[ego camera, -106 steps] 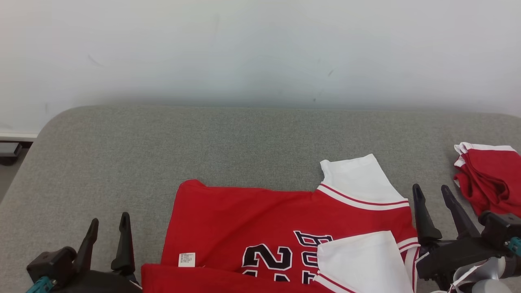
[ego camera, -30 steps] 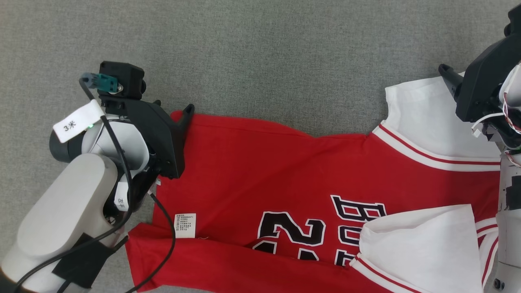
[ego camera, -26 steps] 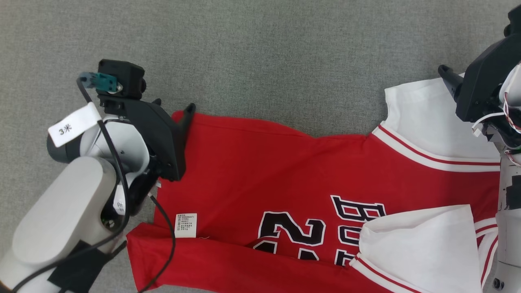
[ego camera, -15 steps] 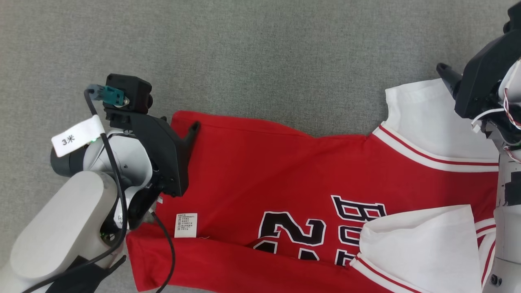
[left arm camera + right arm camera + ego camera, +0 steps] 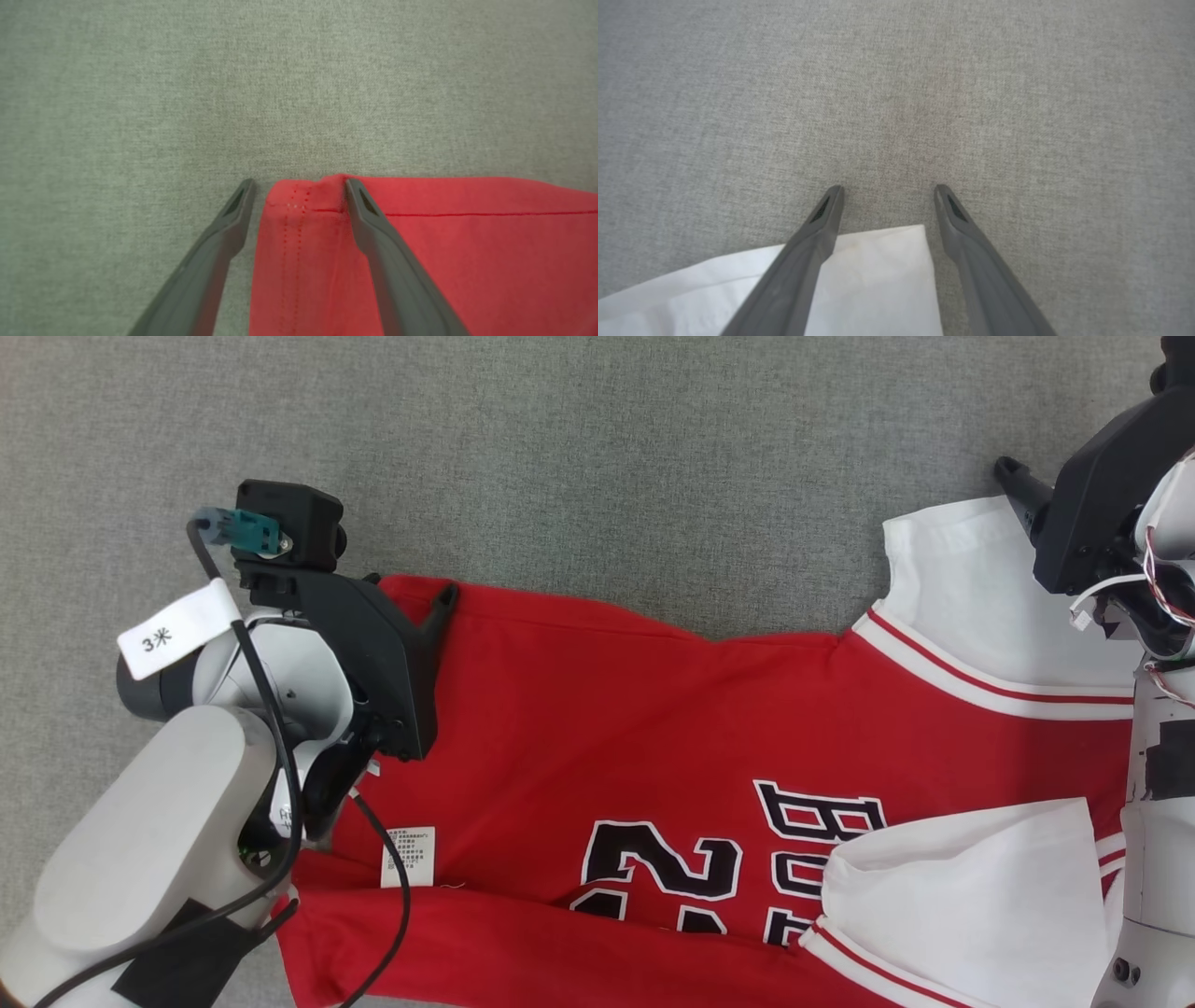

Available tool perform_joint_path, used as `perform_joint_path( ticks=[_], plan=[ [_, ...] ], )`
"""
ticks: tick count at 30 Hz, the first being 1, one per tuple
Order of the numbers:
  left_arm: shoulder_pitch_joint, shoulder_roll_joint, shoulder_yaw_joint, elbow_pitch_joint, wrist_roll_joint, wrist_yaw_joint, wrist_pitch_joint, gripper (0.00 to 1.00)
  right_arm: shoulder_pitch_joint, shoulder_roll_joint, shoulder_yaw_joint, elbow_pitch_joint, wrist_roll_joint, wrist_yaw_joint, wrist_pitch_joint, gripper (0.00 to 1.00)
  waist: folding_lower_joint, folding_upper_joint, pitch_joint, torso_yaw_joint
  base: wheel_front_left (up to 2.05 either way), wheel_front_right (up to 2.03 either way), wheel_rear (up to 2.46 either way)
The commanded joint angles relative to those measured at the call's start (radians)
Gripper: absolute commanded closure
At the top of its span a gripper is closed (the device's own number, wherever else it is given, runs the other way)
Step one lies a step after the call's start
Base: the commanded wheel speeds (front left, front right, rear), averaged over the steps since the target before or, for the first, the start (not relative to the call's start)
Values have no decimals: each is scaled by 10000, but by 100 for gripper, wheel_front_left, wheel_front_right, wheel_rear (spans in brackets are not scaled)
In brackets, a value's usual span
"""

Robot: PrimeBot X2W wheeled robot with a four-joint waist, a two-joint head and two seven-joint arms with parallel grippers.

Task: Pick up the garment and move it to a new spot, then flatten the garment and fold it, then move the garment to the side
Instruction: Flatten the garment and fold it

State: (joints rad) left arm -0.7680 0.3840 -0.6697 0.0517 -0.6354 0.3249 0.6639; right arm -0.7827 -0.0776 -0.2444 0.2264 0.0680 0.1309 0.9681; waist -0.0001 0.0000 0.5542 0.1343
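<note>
Red basketball jersey (image 5: 653, 728) spread face up on grey woven upholstery (image 5: 597, 476), near hem folded over, small white care label (image 5: 408, 856) at the fold, black-and-white numerals (image 5: 653, 877) mid-cloth, white sleeve (image 5: 971, 588) with red striping at far right, second white sleeve (image 5: 962, 887) folded over the chest. At far left corner, left gripper (image 5: 299, 186) with fingers spread wide, straddling the stitched hem corner: one finger on grey weave just beside the cloth, other on red. At right, right gripper (image 5: 887, 189) likewise spread, astride the white sleeve's far corner, nothing pinched. Against half a second back: left fingertip closer to the jersey's far edge, label slightly further left, sleeve corner slightly higher in the head view.
</note>
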Motion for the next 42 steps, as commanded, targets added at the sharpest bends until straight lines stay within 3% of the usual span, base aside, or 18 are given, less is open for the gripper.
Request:
perform_joint_path(
  ticks=[1, 9, 16, 27, 31, 34, 37, 42],
  plan=[
    [25, -71, -137, 84, -43, -30, 102, 0, 179, 85, 4, 208, -135, -4, 164, 0, 1, 0, -7, 13, 0, 0, 0],
    [54, -42, -192, -163, -63, 51, 222, 0, 477, -218, 14, -944, -325, -4, 397, 0, 1, 0, -117, 52, 0, 0, 0],
    [217, -73, -238, -104, -179, 30, 202, 0, 1110, -99, -229, -1996, -294, -4, 627, 0, 1, 0, -151, -91, 0, 0, 0],
    [93, -17, -252, -55, -256, 10, 253, 0, 1148, 126, -264, -1871, -15, -4, 669, 0, 1, 0, -87, -152, 0, 0, 0],
    [60, -22, -246, -14, -323, -26, 285, 9, 904, 137, -167, -1714, 77, -4, 836, 0, 1, 0, -139, -133, 0, 0, 0],
    [43, -9, -248, 31, -402, -51, 359, 19, 688, 57, -45, -1590, 72, -4, 1113, 15, 1, 0, -156, -123, 0, 0, 0],
    [34, -51, -312, 68, -468, -74, 466, 25, 474, -46, -26, -1452, 18, -4, 1467, 9, 1, 0, -168, -91, 0, 0, 0],
    [-43, -146, -373, 142, -576, -96, 636, 23, 322, -160, -92, -1311, -72, -4, 1898, 1, 1, 0, -184, -8, 0, 0, 0]
  ],
)
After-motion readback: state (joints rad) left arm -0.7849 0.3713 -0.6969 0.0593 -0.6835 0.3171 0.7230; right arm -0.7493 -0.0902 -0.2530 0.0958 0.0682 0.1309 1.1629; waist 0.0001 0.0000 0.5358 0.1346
